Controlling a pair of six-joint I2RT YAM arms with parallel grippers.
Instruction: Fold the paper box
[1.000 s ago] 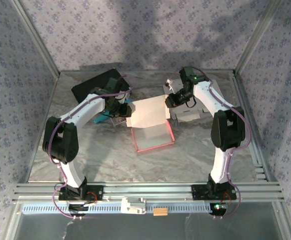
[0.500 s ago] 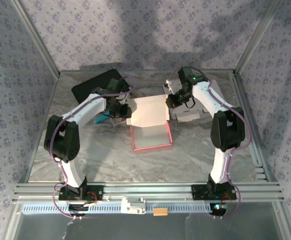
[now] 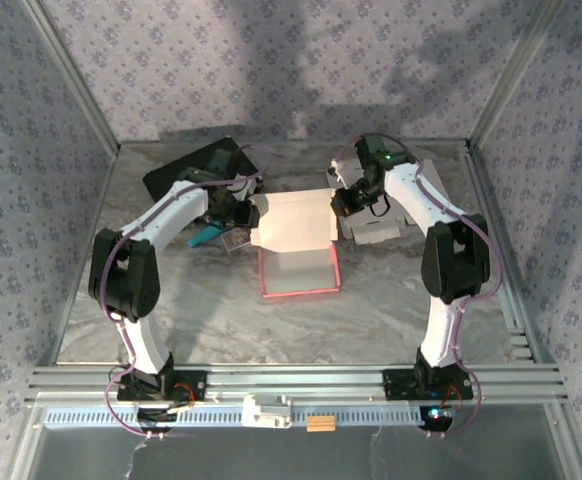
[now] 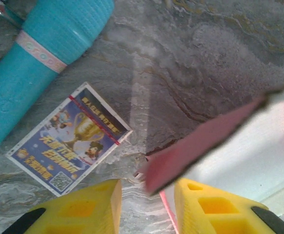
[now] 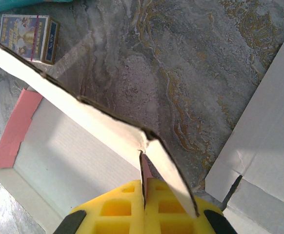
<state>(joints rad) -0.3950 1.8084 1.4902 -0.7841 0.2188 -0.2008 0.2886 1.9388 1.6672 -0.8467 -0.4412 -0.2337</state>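
Paper box (image 3: 298, 272) sits mid-table btwn the two arms, lid standing up at the back. R gripper (image 5: 143, 190) is pinched tight on the lid's right side flap; that arm reaches fwd, elbow out right, wrist tipped down. L gripper (image 4: 147, 187) is at the box's left edge, jaws partly apart, pink flap corner in the gap, not squeezed. Card pack (image 4: 69, 139) and teal tube (image 4: 34, 63) lie just beside it. Spare white cardboard (image 5: 264, 141) is right of R gripper.
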